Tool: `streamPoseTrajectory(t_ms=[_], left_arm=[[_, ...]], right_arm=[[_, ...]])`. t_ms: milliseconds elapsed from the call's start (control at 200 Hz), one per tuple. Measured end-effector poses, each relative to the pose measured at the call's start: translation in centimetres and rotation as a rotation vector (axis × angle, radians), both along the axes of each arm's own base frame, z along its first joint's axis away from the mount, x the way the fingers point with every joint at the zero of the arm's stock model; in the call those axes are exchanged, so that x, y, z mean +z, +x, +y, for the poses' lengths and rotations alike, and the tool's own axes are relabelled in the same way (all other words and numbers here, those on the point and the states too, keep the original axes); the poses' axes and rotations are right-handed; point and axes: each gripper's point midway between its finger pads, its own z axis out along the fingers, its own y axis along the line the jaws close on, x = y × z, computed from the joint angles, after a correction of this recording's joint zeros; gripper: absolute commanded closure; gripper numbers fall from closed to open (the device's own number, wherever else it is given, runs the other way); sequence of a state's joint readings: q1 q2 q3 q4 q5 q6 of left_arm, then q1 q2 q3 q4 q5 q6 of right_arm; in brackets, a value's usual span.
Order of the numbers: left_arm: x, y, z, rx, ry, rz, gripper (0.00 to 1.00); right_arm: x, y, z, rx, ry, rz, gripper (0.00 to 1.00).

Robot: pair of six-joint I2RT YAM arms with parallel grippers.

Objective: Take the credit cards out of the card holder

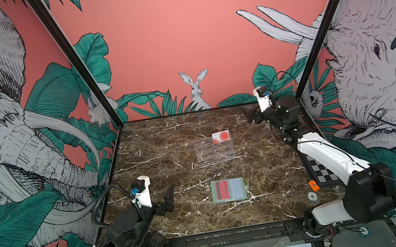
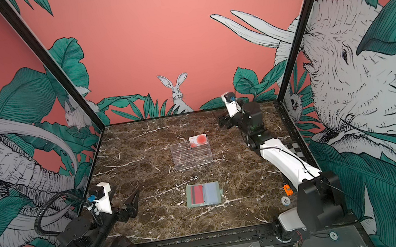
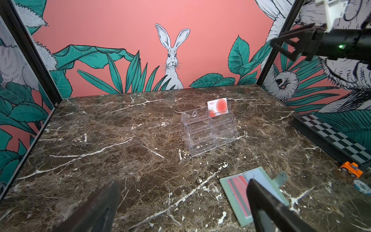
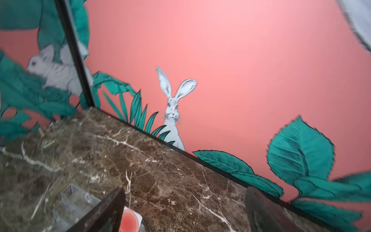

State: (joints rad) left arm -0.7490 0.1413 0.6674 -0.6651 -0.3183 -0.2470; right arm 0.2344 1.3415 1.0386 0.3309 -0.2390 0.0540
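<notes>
The card holder (image 1: 237, 188) lies near the gaping left tool (image 1: 168, 198), well apart from the gaping right tool (image 1: 252, 117).

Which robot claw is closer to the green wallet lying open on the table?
Left. The left gripper hovers beside the card holder, apart from it. The right gripper is far back, beyond the clear stand.

Bright, even light, soft shadows; top views bend at edges, right wrist view motion-blurred.

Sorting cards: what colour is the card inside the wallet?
Red card, dark stripe; clearest in a top view.
</notes>
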Motion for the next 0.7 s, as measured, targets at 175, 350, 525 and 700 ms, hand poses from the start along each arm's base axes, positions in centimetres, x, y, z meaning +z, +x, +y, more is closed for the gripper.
streamPoseTrajectory(t_ms=[175,350,525,700], left_arm=[[-1.6,0.7,-1.9,-0.03,-0.049,0.095,0.01],[-5.0,1.8,-5.1,-0.085,-0.067,0.25,0.01],[-7.6,2.5,-8.2,-0.144,-0.123,0.392,0.01],[-10.5,2.4,-10.4,-0.18,-0.21,0.519,0.03]], right_arm=[[-0.5,-1.7,-5.8,-0.15,0.282,0.087,0.08],[-2.8,-3.4,-6.3,-0.151,0.405,0.211,0.07],[-4.9,-5.6,-5.3,-0.105,0.462,0.311,0.07],[-7.9,-7.6,-3.9,-0.034,0.492,0.429,0.08]])
